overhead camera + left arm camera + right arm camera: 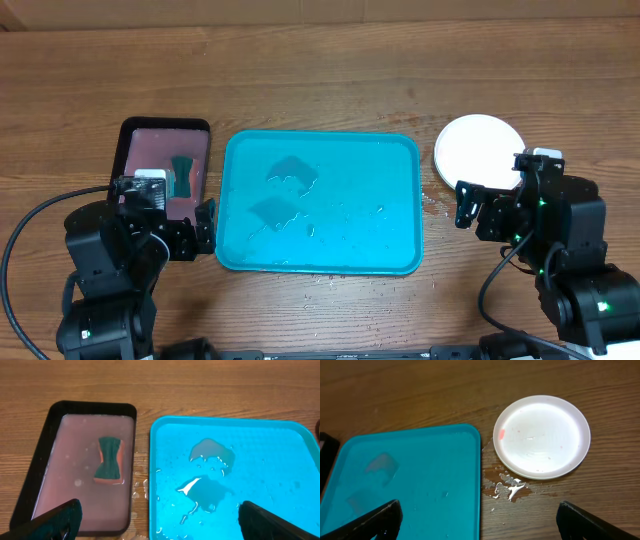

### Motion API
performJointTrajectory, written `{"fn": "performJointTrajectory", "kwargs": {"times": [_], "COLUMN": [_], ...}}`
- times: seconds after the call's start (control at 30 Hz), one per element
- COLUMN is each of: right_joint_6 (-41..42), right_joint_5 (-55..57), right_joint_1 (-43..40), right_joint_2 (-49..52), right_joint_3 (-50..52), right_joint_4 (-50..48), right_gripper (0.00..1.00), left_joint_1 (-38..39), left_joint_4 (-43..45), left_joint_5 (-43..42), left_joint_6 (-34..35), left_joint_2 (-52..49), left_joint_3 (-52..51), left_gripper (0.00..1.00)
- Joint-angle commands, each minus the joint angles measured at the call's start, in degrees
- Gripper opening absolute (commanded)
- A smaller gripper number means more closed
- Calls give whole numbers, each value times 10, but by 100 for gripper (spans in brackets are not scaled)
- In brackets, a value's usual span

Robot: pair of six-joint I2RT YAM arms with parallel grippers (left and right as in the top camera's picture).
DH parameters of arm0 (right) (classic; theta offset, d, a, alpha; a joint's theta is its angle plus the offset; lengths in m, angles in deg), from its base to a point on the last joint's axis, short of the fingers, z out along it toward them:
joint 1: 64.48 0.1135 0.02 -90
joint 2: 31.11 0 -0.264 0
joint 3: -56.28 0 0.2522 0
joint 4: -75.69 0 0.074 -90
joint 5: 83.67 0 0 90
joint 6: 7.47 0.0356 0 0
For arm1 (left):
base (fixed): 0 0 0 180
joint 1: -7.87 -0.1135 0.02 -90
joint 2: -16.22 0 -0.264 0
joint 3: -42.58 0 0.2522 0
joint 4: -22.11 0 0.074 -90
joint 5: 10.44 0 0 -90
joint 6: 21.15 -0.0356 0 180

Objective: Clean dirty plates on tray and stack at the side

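Note:
The turquoise tray [350, 220] lies at the table's middle, wet with puddles and with no plate on it. A white plate [478, 150] rests on the wood just right of the tray's far right corner. In the right wrist view this plate [542, 435] shows a red smear near its left rim and a few red specks. I cannot tell whether other plates lie under it. My left gripper [160, 525] hangs open over the gap between the black tray and the tray [260, 460]. My right gripper [480, 522] hangs open over the tray's [420, 485] right edge, short of the plate.
A black-rimmed tray [165, 130] of pinkish water sits left of the turquoise one, with a teal sponge [109, 460] lying in it. Spilled water [507, 485] wets the wood between the turquoise tray and the plate. Both arms stand at the near edge.

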Motion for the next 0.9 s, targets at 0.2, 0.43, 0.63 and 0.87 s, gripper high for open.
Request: {"fn": "performJointTrajectory", "kwargs": {"times": [0.2,0.43,0.63,0.87], "right_joint_6": [0,0,0,0], "right_joint_5": [8,8,8,8], "right_joint_1": [1,1,1,1], "right_joint_2": [31,73,56,-27], "right_joint_3": [2,2,4,4], "right_joint_4": [0,-1,0,0], "right_gripper": [100,100,100,100], "left_joint_1": [-2,-2,-2,-2], "left_joint_4": [2,2,2,2], "left_joint_5": [-10,-10,-10,-11], "left_joint_6": [7,8,8,7], "left_joint_2": [-13,-19,-19,-19], "left_joint_3": [-7,-7,-7,-7], "left_gripper": [100,100,100,100]}}
